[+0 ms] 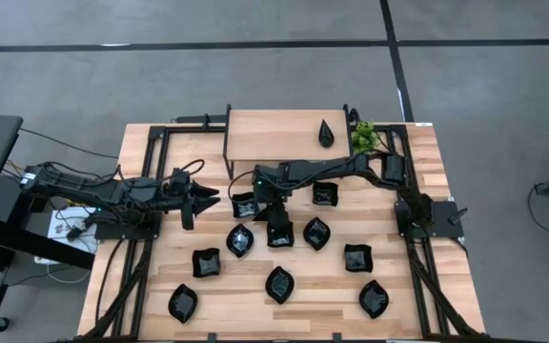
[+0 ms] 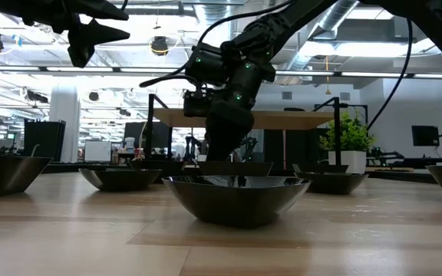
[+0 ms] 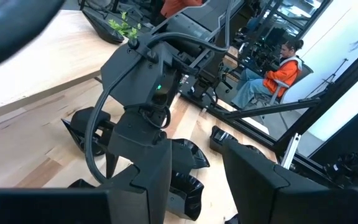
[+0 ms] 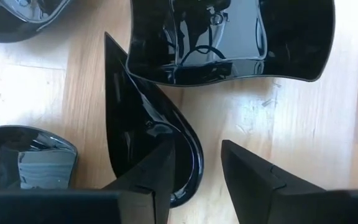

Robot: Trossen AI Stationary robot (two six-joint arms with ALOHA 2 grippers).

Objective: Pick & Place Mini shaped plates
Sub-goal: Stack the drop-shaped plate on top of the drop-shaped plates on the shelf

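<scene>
Several glossy black mini plates lie flat on the wooden table (image 1: 151, 276), among them a leaf oval (image 1: 279, 284) and a rounded square (image 1: 206, 262). My right gripper (image 1: 279, 232) points down over a narrow teardrop plate (image 4: 138, 124), open. One finger (image 4: 154, 174) stands over the hollow of the plate's wide end, the other (image 4: 253, 177) outside its rim. A rounded square (image 4: 229, 37) lies just beyond the teardrop's point. My left gripper (image 1: 208, 198) hovers open above the table's left part, high in the low view (image 2: 90, 31), holding nothing. My right gripper comes from above, pointing down, and straddles the rim (image 4: 194, 165) of the teardrop plate's wide end. The plate lies flat on the table. Whether a finger touches it, I cannot tell.
A raised wooden platform (image 1: 274, 133) at the far edge carries one teardrop plate (image 1: 327, 131). A small green plant (image 1: 362, 136) stands beside it. Black frame rails run along both table sides. A seated person (image 3: 278, 68) is in the room beyond.
</scene>
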